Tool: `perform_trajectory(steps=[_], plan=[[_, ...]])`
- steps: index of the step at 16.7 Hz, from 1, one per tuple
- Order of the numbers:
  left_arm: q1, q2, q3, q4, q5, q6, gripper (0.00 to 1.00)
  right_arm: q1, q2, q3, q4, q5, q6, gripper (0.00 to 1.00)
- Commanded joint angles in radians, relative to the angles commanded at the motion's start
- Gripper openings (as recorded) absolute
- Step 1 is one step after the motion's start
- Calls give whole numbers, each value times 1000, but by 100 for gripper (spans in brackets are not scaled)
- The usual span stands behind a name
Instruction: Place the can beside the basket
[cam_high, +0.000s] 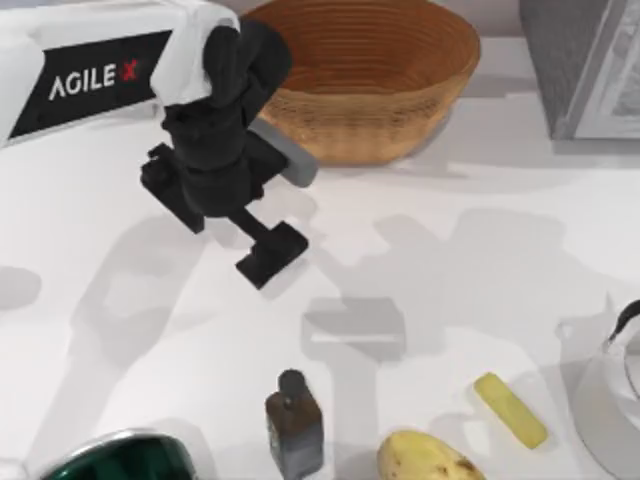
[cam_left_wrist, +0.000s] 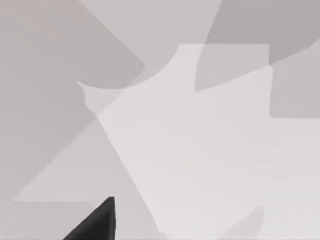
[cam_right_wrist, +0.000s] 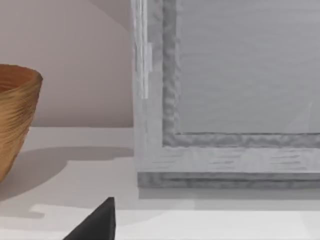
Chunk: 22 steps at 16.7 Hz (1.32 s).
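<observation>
Left gripper (cam_high: 262, 228) hangs over the desk (cam_high: 450, 270), just near-left of the basket (cam_high: 365, 75) — a big tan wicker bowl, ribbed inside, at the far middle; can't tell if its fingers are open or closed. A small brown bottle (cam_high: 293, 425) stands at the near edge; yellow fruit (cam_high: 425, 458) beside it.

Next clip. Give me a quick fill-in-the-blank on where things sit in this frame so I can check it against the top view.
1. In the top view, the left gripper hangs to the ___ of the basket.
2. The grey box stands to the basket's ___.
3. The small bottle near the front edge is dark ___.

Missing words: left; right; brown.
</observation>
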Motion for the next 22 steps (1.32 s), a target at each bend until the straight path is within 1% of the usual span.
perform_trajectory(steps=[1, 14, 15, 22], plan=[[0, 0, 0, 0, 0, 0, 100, 0, 0, 0, 0, 0, 0, 100], [0, 0, 0, 0, 0, 0, 2, 0, 0, 0, 0, 0, 0, 100], [0, 0, 0, 0, 0, 0, 0, 0, 0, 0, 0, 0, 0, 100], [0, 0, 0, 0, 0, 0, 0, 0, 0, 0, 0, 0, 0, 100]])
